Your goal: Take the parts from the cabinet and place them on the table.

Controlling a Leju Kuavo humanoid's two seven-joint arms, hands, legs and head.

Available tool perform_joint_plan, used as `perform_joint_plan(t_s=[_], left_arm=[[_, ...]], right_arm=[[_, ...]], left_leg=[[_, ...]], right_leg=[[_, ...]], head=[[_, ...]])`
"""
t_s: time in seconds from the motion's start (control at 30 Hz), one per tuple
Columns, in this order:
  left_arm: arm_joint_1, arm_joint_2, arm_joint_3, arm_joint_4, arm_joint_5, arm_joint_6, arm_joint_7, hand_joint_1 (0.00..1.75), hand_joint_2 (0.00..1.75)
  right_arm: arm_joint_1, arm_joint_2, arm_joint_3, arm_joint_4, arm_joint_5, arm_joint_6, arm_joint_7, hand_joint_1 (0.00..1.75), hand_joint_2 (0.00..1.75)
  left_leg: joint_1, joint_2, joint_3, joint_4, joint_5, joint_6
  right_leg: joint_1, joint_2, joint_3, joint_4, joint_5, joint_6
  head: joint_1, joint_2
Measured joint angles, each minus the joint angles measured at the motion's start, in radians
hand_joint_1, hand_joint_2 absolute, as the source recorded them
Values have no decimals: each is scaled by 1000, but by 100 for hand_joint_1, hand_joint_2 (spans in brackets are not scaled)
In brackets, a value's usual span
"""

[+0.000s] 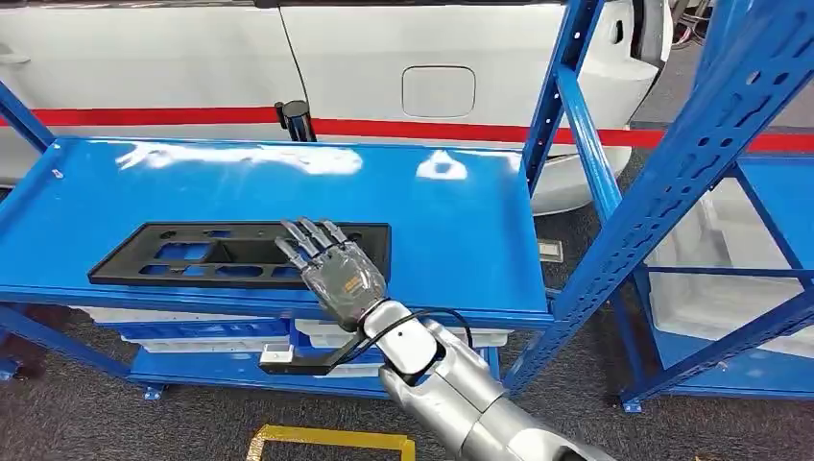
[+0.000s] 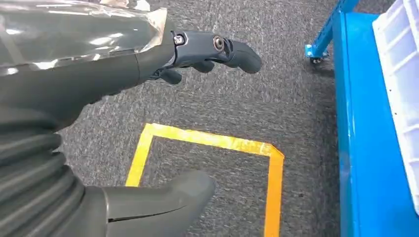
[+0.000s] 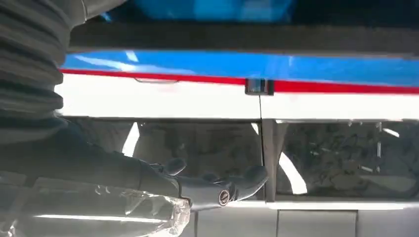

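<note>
A long black plastic part [image 1: 192, 254] with several cut-outs lies flat near the front edge of the blue cabinet shelf [image 1: 451, 221]. My right hand [image 1: 336, 274] reaches in from below, its fingers stretched out over the part's right end; I cannot tell if they touch it. In the right wrist view the right hand [image 3: 163, 182] has straight fingers and holds nothing, and the part [image 3: 247, 37] shows as a dark strip. My left hand [image 2: 99, 89] hangs over the floor, with fingers [image 2: 217, 49] and thumb [image 2: 163, 202] apart and nothing in it.
A white car behind a red barrier belt stands just behind the cabinet. Blue uprights [image 1: 672, 192] rise to the right of the shelf, with a second rack and white bins [image 1: 710, 288] beyond. White bins [image 1: 192, 331] fill the lower shelf. Yellow tape [image 2: 207, 140] marks the carpet.
</note>
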Motion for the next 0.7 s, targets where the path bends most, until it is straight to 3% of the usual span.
perform_joint_plan(t_s=[0.7], left_arm=[[-21,-18,0,0,-17,-2,-2,0,175]], right_arm=[[-98,32,8,185,-64,-13,103,0,175]], left_leg=[[0,0,0,0,0,0]], right_leg=[[0,0,0,0,0,0]], head=[[0,0]])
